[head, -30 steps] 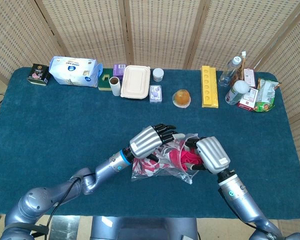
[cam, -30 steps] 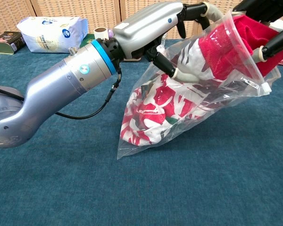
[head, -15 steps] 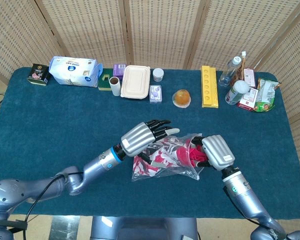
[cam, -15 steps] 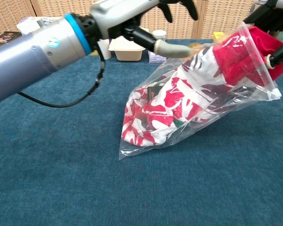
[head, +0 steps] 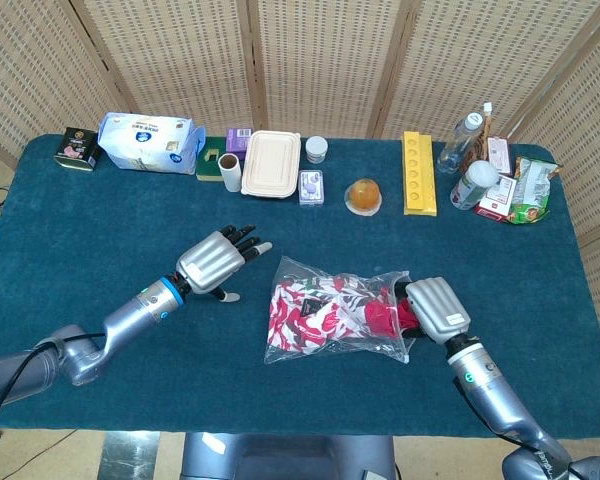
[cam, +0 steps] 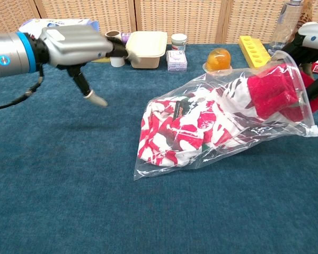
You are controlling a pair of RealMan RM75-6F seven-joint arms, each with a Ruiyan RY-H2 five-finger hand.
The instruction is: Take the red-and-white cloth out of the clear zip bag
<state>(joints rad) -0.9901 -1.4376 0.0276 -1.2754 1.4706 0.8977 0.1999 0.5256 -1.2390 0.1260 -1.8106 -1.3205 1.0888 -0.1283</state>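
Blue desk (head: 100,250) felt carries the clear zip bag (cam: 222,153), red-and-white cloth (cam: 185,124) inside. Its mouth is gripped by the right hand (head: 435,308), probably for access; the left hand (head: 216,262) is held spread, empty, apart.

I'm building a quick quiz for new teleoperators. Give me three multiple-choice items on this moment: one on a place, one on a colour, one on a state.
1. Where does the clear zip bag lie?
A. on the blue tablecloth, near the front edge
B. on the beige lunch box
C. in the back row, beside the bottles

2. What colour is the long tray in the back row?
A. green
B. yellow
C. black

3. Where is the red-and-white cloth?
A. spread on the table
B. inside the bag
C. in the left hand

Answers: 1 A, it rests on the tablecloth. 2 B, plainly yellow. 3 B, plastic covers it; the left hand is apart and empty, the right hand is at the bag's end.
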